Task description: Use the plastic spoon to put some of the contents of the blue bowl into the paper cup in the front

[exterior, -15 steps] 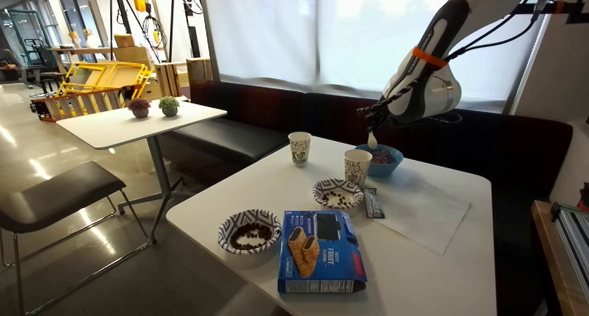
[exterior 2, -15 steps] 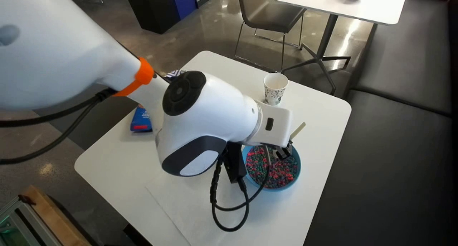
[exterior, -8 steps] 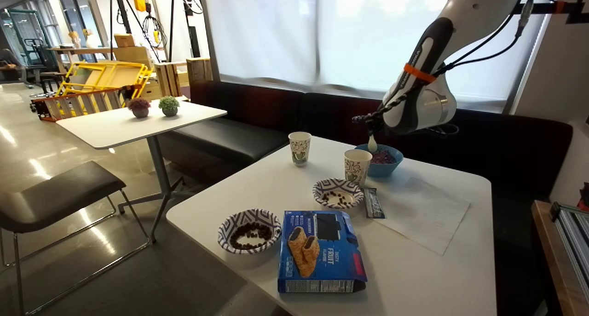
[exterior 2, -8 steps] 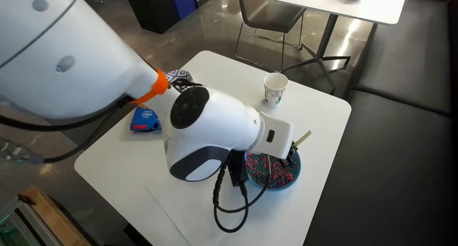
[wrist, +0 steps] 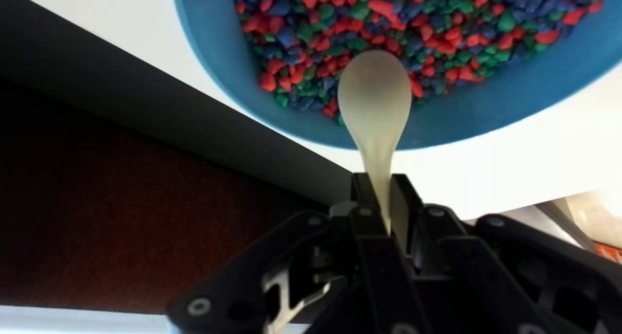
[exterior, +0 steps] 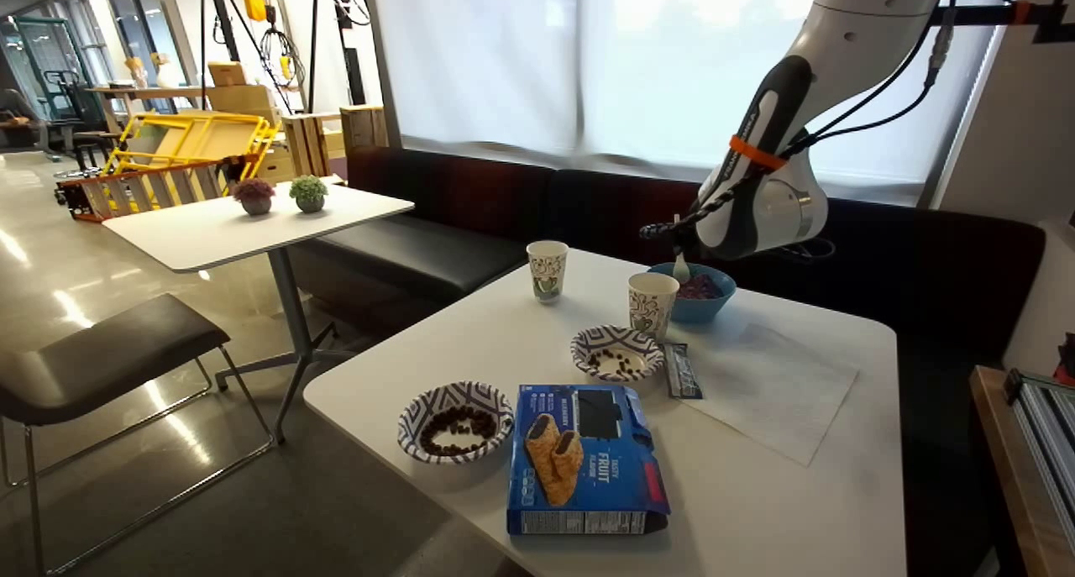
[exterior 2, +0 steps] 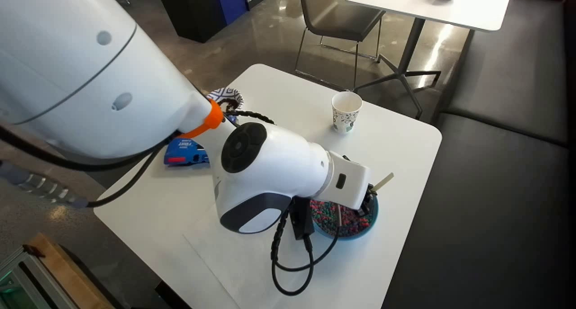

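- Pale plastic spoon [wrist: 374,98]: pinched by its handle in my gripper [wrist: 381,181], head over the granules [wrist: 316,37] in the blue bowl [wrist: 466,117]; contact unclear.
- Should I dig hard, the slim handle may pivot.
- Swinging out low, I could topple the paper cup [exterior: 652,306] at the bowl's near left.

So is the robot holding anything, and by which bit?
Yes, a small whitish plastic spoon: the black two-fingered end effector pinches its handle, just behind the rounded scoop.

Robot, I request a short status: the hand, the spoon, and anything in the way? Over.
Hand clamped on plastic spoon. Spoon head over blue bowl, contact with contents unclear. No obstacle seen in wrist view.
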Robot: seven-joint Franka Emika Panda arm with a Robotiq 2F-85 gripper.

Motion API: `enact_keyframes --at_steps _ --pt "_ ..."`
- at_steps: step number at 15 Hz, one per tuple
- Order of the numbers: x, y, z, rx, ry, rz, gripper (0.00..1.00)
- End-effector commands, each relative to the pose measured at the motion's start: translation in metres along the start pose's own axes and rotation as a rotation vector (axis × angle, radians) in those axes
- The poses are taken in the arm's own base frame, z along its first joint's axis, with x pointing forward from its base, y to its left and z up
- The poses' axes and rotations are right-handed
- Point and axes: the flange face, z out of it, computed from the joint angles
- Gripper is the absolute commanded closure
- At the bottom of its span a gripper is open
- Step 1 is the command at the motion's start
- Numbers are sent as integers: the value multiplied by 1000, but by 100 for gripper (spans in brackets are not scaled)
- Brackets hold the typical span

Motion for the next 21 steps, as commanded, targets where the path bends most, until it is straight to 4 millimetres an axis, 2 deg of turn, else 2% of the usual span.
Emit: enact_keyframes --at_steps 1,7,21 --pt "-6 6 11 -36 1 18 97" --pt "-11 14 13 -84 -28 12 97" --pt "-16 9 18 -146 -187 15 97"
